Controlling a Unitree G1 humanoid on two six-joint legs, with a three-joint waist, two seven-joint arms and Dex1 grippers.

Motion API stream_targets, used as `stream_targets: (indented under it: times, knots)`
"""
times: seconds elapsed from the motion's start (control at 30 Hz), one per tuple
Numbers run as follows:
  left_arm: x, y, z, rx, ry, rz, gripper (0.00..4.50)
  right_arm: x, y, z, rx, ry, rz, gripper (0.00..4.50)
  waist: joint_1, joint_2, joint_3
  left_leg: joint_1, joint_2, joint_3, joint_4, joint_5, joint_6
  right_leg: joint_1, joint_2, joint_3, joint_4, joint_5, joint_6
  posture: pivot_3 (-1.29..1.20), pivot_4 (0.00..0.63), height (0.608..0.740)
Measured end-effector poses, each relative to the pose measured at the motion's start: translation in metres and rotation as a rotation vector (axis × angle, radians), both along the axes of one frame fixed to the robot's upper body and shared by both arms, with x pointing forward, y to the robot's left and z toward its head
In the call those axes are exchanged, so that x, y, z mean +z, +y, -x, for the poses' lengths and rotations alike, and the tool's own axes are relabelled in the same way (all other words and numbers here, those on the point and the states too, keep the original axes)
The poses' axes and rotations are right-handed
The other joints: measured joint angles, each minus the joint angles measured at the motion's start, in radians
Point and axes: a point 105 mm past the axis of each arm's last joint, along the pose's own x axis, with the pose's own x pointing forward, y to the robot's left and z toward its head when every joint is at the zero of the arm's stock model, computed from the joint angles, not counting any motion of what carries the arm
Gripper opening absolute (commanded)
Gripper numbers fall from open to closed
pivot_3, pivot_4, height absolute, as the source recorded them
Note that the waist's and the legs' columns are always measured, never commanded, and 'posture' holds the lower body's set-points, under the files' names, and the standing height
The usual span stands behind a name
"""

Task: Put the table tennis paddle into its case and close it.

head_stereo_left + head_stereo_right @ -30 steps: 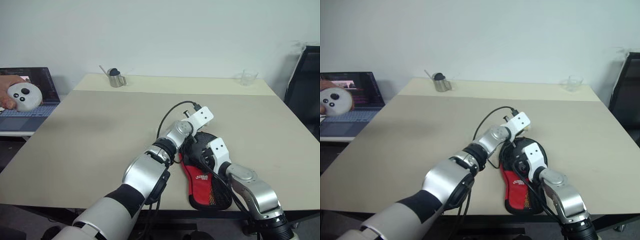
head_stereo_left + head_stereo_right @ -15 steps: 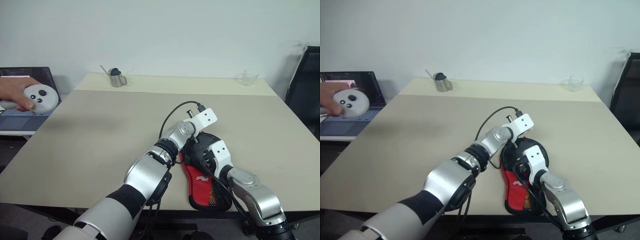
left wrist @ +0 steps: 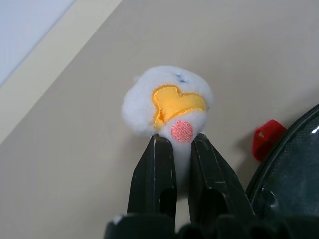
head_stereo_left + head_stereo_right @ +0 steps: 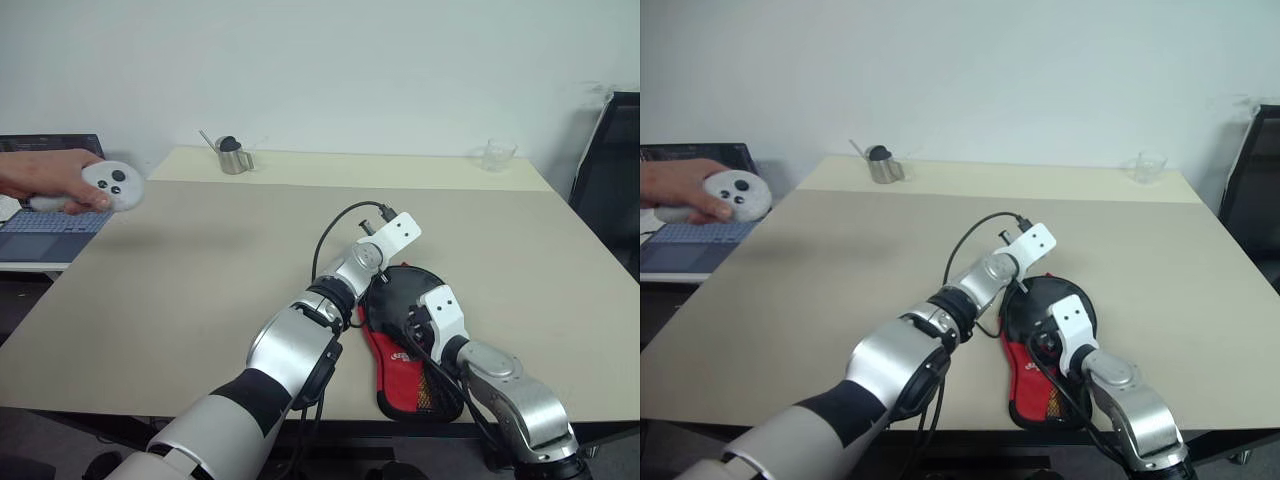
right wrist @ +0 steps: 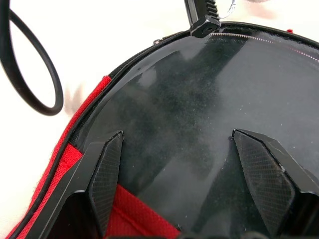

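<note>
Since a second ago, a person's hand (image 4: 45,178) holding a white controller (image 4: 112,186) has come in toward the table (image 4: 200,260) at the left edge. The case (image 4: 410,350) lies low and right of centre, with the paddle (image 5: 199,99) inside it, its black face glossy and likely slick. The case is soft and light, I judge; the zip is the place to pull. My right claw (image 5: 184,174) gapes wide over the paddle. My left claw (image 3: 177,164) pinches a small white plush charm (image 3: 167,107).
</note>
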Motion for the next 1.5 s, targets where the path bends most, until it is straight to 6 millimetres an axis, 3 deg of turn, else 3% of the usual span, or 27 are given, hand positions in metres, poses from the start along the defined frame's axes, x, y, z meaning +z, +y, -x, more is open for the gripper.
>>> stream_targets:
  times: [0.5, 0.73, 1.0, 1.2, 1.4, 1.5]
  knots:
    - [0.004, -0.021, 0.009, -0.147, -0.131, -0.152, 0.03, 0.0, -0.007, 0.013, -0.03, 0.017, 0.013, 3.83, 0.001, 0.0, 0.0, 0.0, 0.0, 0.0, 0.0, 0.0, 0.0, 0.0, -0.002, 0.0, -0.001, 0.0, 0.0, 0.0, 0.15, 0.74]
    - [0.0, -0.023, 0.011, -0.166, -0.1, -0.154, 0.03, 0.0, -0.008, 0.013, -0.033, 0.017, 0.01, 3.83, 0.001, 0.0, 0.0, 0.0, 0.0, 0.0, 0.0, 0.0, 0.0, 0.0, -0.002, 0.0, -0.001, 0.0, 0.0, 0.0, 0.15, 0.74]
    - [-0.006, -0.018, 0.011, -0.162, -0.051, -0.168, 2.84, 0.003, -0.007, 0.001, -0.011, 0.005, 0.004, 3.83, 0.0, 0.0, 0.0, 0.0, 0.0, 0.0, 0.0, 0.0, 0.0, 0.0, -0.002, 0.0, -0.001, 0.0, 0.0, 0.0, 0.15, 0.74]
    - [-0.014, -0.003, 0.007, -0.133, -0.008, -0.175, 2.84, 0.01, -0.011, -0.006, 0.032, -0.008, -0.022, 3.83, -0.002, 0.0, 0.0, 0.0, 0.0, 0.0, 0.0, 0.0, 0.0, 0.0, -0.002, 0.0, -0.001, 0.0, 0.0, 0.0, 0.15, 0.74]
    - [-0.004, 0.042, -0.011, -0.03, 0.015, -0.113, 2.84, 0.038, -0.028, -0.001, 0.131, -0.067, 0.016, 3.83, -0.003, 0.0, 0.0, 0.0, 0.0, 0.0, -0.001, 0.0, 0.0, 0.0, -0.002, 0.0, -0.001, 0.0, 0.0, 0.0, 0.15, 0.74]
    - [-0.001, 0.053, -0.014, -0.022, 0.053, -0.044, 2.84, 0.049, -0.032, 0.006, 0.195, -0.081, 0.041, 3.83, 0.0, 0.0, 0.0, -0.001, 0.0, 0.0, -0.001, 0.0, 0.0, 0.0, 0.0, 0.0, -0.001, 0.0, 0.0, 0.0, 0.15, 0.74]
